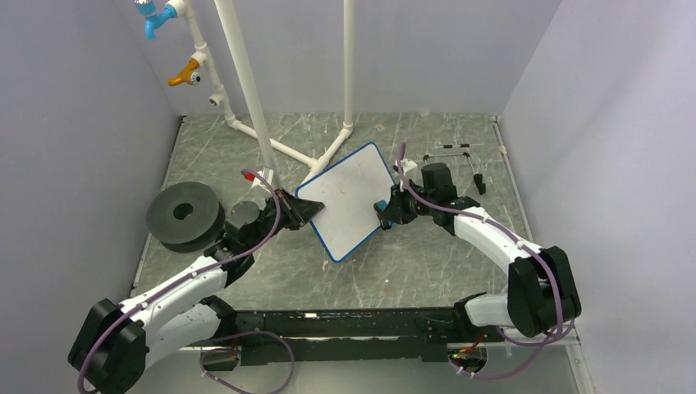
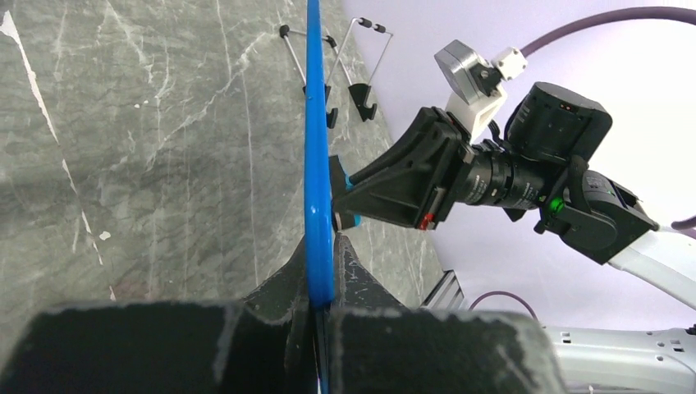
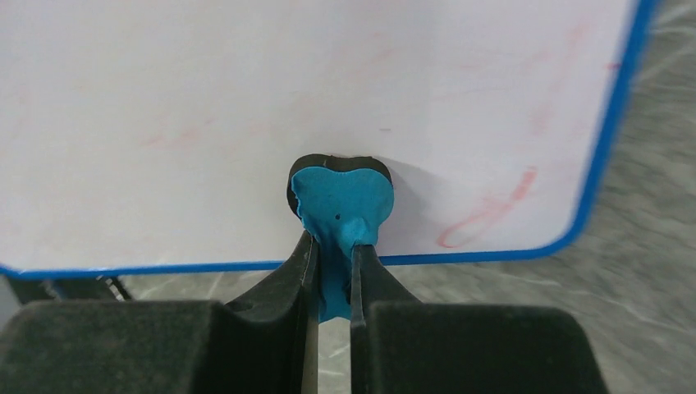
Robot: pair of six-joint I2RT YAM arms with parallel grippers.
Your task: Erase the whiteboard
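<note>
So the whiteboard (image 1: 349,197) is up around the middle of the table (image 1: 427,254), tipped up on an angle between the two arms, not lying flat. I can't tell if its bottom corner touches the table.

The left gripper (image 1: 310,212) has it by the left edge. In the left wrist view the board is edge-on, just a thin blue rim (image 2: 315,164), and the fingers (image 2: 357,283) are clenched on that rim from both sides.

The right gripper (image 3: 335,246) is squeezing a small blue eraser (image 3: 341,201), and the eraser's dark pad is pressed flat against the white face, close to the board's edge. From above the eraser is only a blue speck at the board's right side.

The board looks mostly wiped, with only faint pinkish smears across it. There's one clearer red loop (image 3: 484,212) near the rounded corner to the right of the eraser.

Other stuff around:
- A thick black foam ring (image 1: 185,215) sits on the table at the left, well apart from the board.
- A thin black wire stand (image 1: 460,156) is behind the right arm.
- A white pipe frame (image 1: 246,82) rises at the back.
</note>
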